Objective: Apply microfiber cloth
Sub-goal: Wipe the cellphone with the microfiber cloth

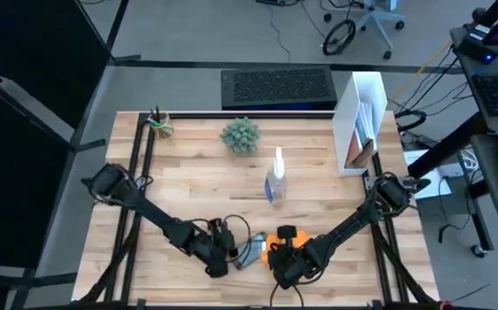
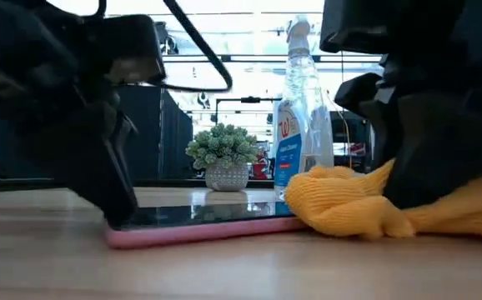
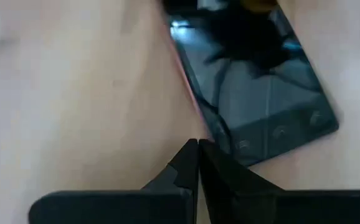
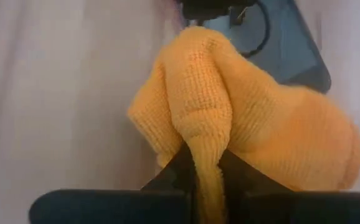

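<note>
Item: soft bright orange knitted microfiber cloth [image 4: 255, 124], bunched into rounded folds with a ribbed weave showing. It lies at the near edge of the pale wooden plank desk [image 1: 197, 172], one fold resting on an end of the black smartphone in a pink case [image 2: 199, 225].

Right gripper [image 4: 206, 163]: jaws pinching a narrow ridge of the cloth between them, the rest spilling out to either side.

Left gripper [image 3: 198, 163]: jaws pressed together, tips down on the desk, touching the smartphone's pink edge at the end away from the cloth.

Also on the desk: clear plastic spray bottle with blue label [image 1: 275, 182], upright behind the smartphone; small green potted plant in a pale pot [image 1: 240, 135], farther back; white upright file holder [image 1: 358, 120] at the back right.
</note>
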{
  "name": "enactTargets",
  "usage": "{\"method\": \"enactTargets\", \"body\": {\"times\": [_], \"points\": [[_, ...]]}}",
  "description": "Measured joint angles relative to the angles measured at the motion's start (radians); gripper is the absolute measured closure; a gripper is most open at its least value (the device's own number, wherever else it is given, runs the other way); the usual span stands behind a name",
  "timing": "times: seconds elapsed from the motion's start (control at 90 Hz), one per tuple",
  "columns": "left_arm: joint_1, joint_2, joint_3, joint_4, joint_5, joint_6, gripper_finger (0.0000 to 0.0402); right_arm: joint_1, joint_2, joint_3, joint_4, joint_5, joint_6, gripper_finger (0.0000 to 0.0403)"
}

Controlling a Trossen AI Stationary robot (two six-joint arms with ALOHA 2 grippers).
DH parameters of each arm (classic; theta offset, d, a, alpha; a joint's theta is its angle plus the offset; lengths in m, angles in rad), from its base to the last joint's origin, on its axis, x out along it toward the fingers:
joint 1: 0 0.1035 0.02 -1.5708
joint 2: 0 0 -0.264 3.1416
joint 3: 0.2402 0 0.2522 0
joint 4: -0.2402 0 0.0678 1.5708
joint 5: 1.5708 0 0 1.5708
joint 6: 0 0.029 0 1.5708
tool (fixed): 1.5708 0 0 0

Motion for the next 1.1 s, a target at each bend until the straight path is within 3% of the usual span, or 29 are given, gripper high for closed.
{"method": "enactTargets", "body": {"times": [0.167,0.322,0.711,0.922,1.1], "points": [[-0.004,0.054,0.002,0.169,0.085,0.001,0.0402,-0.03,-0.001,0.0,-0.01,0.0,-0.029,0.0394],[-0.008,0.069,-0.001,0.276,0.121,0.031,0.0402,-0.077,0.008,-0.001,0.083,0.005,-0.097,0.0394],[0.004,0.07,-0.001,0.287,0.077,0.036,0.0401,-0.224,0.024,-0.002,0.356,-0.01,-0.312,0.0394],[-0.004,0.001,0.006,0.2,0.059,0.028,0.0402,-0.239,-0.062,0.049,0.208,-0.004,-0.354,0.0394],[-0.015,-0.102,0.008,0.101,-0.084,0.08,0.0402,-0.172,-0.132,0.058,0.136,-0.09,-0.245,0.0394]]}}
